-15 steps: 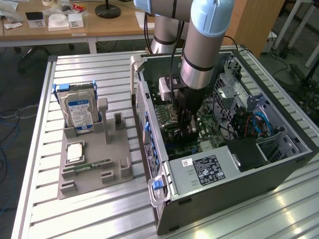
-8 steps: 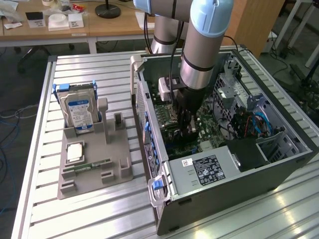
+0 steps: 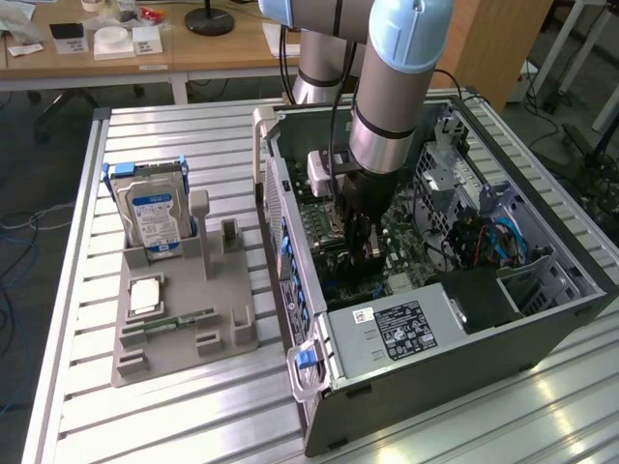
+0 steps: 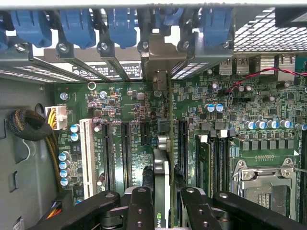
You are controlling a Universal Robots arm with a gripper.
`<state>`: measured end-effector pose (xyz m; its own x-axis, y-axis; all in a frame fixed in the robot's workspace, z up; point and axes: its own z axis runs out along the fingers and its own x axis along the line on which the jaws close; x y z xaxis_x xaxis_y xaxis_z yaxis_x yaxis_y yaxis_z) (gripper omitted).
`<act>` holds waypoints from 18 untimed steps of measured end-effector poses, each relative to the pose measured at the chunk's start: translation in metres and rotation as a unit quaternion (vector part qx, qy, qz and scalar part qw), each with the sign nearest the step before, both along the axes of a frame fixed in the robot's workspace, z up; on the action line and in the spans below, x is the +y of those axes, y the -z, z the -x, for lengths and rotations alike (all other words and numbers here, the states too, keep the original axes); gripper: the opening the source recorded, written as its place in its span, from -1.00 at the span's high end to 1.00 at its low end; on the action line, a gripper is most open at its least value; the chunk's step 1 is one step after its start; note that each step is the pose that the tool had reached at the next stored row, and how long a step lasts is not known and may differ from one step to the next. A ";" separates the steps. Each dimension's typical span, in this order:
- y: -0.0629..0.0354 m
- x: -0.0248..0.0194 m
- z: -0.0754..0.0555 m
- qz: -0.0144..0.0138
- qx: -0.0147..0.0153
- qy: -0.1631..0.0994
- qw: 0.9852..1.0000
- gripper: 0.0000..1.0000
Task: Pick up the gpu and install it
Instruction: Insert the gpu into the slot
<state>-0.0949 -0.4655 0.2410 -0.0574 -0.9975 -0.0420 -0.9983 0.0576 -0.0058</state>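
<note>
Down inside the open computer case [image 3: 435, 338], over the motherboard [image 4: 120, 115]. Gripper [image 4: 162, 203] narrowly closed on the gpu [image 4: 162, 163], clamped edge-on between both pads. Card standing upright at six o'clock in the wrist view, running toward twelve, metal bracket [image 4: 160, 55] at the rear slots. Best kept vertical, lined along its slot, pressed evenly. Thin, dark-faced, green-edged.

Silver arm [image 3: 382, 116] with pale blue joint caps, black tool [image 3: 360, 232].
</note>
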 end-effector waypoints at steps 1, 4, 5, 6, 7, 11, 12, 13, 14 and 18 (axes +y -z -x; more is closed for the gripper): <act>0.0000 0.0000 0.000 0.000 0.000 0.000 1.000 0.47; 0.0000 0.0000 0.000 0.000 0.000 0.000 1.000 0.47; 0.0000 0.0000 0.000 0.000 0.000 0.000 1.000 0.47; 0.0008 0.0003 0.000 -0.001 0.000 0.000 1.000 0.45; 0.0005 0.0002 0.000 -0.001 0.000 0.000 1.000 0.45; 0.0000 0.0000 0.000 0.000 0.000 0.000 1.000 0.09; 0.0000 0.0000 0.000 0.000 0.000 0.000 1.000 -0.02; 0.0000 0.0000 0.000 0.000 0.000 0.000 1.000 -0.14; 0.0000 0.0000 0.000 0.000 0.000 0.000 1.000 -0.14; -0.0026 0.0000 0.000 0.000 0.000 0.000 1.000 -0.26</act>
